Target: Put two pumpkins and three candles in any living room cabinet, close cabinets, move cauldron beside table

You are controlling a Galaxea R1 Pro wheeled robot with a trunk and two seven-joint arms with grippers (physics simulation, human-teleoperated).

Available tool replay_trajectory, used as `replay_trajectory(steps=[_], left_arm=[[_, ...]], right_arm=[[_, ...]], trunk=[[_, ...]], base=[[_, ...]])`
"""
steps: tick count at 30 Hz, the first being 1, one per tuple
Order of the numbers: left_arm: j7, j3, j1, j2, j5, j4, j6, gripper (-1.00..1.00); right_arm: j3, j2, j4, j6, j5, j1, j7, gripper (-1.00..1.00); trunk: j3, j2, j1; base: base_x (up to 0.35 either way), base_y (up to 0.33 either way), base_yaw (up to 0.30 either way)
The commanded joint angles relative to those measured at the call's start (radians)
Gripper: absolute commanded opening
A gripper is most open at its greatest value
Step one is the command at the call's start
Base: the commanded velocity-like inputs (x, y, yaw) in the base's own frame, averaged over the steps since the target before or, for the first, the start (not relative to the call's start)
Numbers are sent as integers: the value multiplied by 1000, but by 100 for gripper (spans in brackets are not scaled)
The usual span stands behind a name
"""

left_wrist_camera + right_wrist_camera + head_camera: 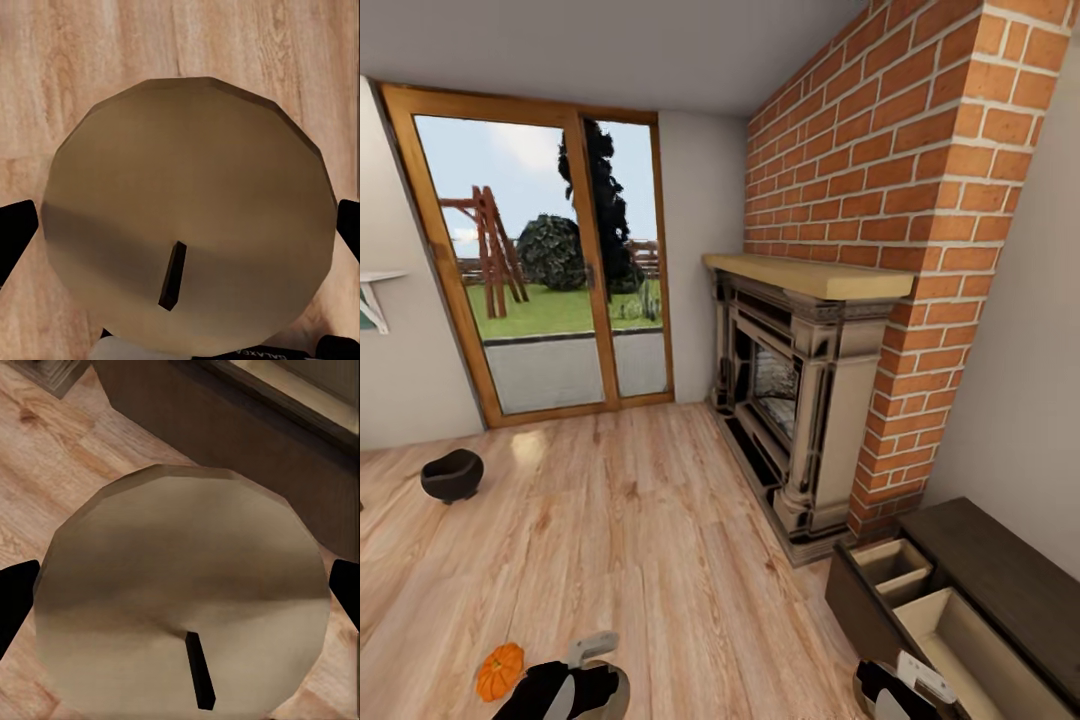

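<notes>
Left gripper (180, 247) clasps a candle (187, 217): in the left wrist view the beige disc of the candle's top, with its dark wick (172, 276), sits between the two black fingers (15, 232), which press against its opposite sides above the plank floor (90, 60). Right gripper (180, 600) likewise grasps a second candle (184, 585), its wick (200, 671) dark against the pale top, with a black fingertip (15, 600) at each side; beyond this candle stands the dark brown front of the cabinet (225, 427).

In the head view the left gripper (592, 655) shows at the lower edge, and a pumpkin (500, 671) lies on the floor just beside it, on its outer side. Farther ahead of the left gripper, and well apart from it, the black cauldron (452, 474) stands on the floor near the glazed patio door (540, 270).

The right gripper (920, 680) shows at the lower edge close to the cabinet (1000, 570), whose drawer is pulled open just beside it, exposing three pale beige compartments (895, 565). Ahead of the right gripper, a fireplace (800, 400) with a wooden mantel (810, 275) is set in a red brick chimney breast (900, 150), adjoining the far end of the cabinet.
</notes>
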Motion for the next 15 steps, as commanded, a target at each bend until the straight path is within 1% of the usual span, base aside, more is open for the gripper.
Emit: replay_trajectory(steps=[1,15], left_arm=[[0,0,0,0,0,0,0,-100],[0,1,0,1,0,0,0,-100]], right_arm=[[0,0,0,0,1,0,1,-100],[0,-1,0,1,1,0,1,-100]], trunk=[[0,0,0],[0,0,0]], base=[[0,0,-277],[0,1,-277]])
